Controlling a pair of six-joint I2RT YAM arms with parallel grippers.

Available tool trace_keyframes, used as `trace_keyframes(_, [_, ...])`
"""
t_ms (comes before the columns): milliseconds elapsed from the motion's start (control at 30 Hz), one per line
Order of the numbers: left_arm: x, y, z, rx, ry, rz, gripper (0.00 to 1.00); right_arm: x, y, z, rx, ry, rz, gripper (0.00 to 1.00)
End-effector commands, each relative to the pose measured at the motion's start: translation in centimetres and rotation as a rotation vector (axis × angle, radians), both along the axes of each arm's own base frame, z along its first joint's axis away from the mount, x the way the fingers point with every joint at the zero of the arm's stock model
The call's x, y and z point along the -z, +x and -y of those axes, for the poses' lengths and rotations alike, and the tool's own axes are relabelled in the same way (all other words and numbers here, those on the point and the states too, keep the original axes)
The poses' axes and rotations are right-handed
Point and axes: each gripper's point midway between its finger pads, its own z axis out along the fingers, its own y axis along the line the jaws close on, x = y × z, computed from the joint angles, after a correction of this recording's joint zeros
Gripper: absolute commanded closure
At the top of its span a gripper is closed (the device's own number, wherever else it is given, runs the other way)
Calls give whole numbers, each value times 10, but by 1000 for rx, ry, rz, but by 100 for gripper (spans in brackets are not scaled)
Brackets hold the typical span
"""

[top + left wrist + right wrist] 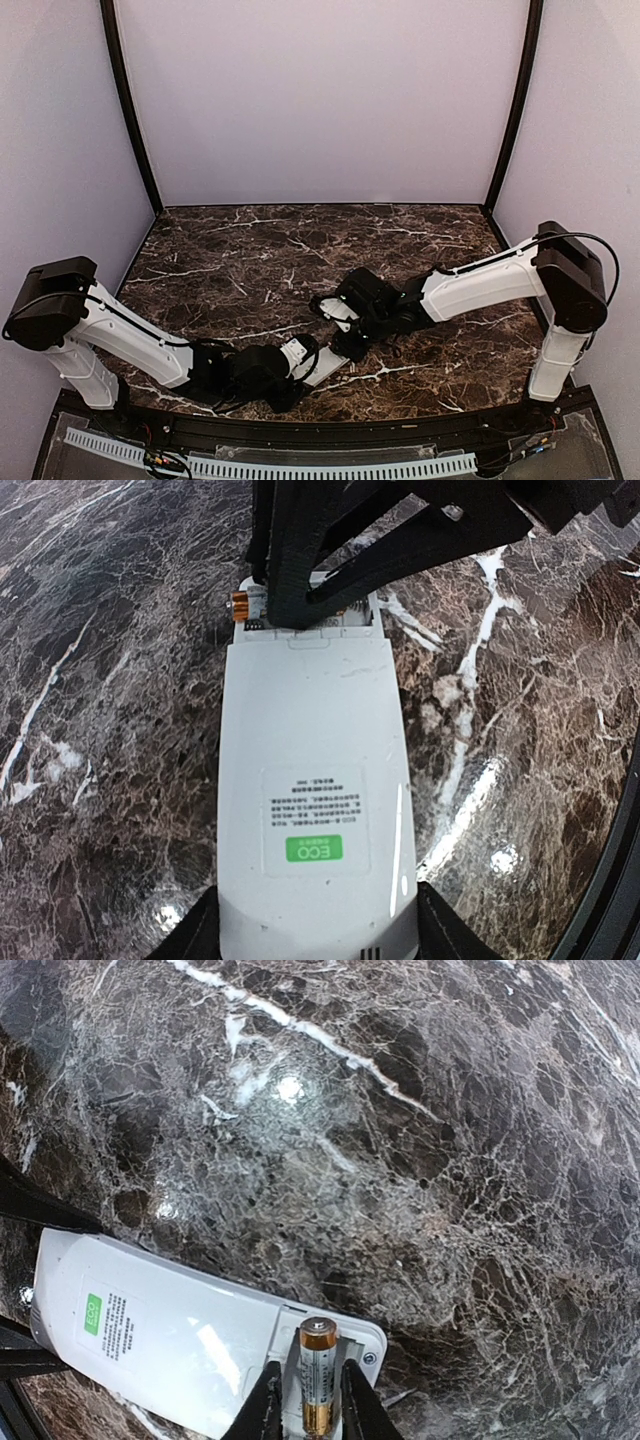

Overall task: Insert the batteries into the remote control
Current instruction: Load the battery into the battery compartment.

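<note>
The remote control point(310, 780) is a flat white plastic handset, turned back side up over the bench point(230, 250), near the middle of its front edge. Its back carries a printed panel with a green ECO sticker point(314, 850). The left hand point(320, 932) grips the sticker end across its width. At the opposite end the battery compartment point(362, 1345) stands uncovered. One battery point(318, 1370), silvery with copper-coloured ends, lies in that compartment, crosswise to the remote control's length. The right hand point(310, 1402) straddles it, with narrow gaps either side.
</note>
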Motion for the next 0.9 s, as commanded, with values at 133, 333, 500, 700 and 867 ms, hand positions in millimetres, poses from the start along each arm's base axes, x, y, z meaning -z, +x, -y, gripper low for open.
trace_keyframes(133, [47,-13,-69,-28,276,-62,81,21,6,53,157,-199,-14,76])
trace_keyframes(333, [47,-13,-69,-28,273,-62,81,28,2,49,143,-204,-44,72])
trace_keyframes(500, [46,-13,-68,-27,272,-60,81,26,4,44,140,-190,-47,75])
trace_keyframes(700, [47,-13,-68,-26,271,-61,81,10,-7,27,61,-90,-90,69])
trace_keyframes(867, [47,-14,-68,-21,270,-61,81,-16,3,14,59,43,-128,66])
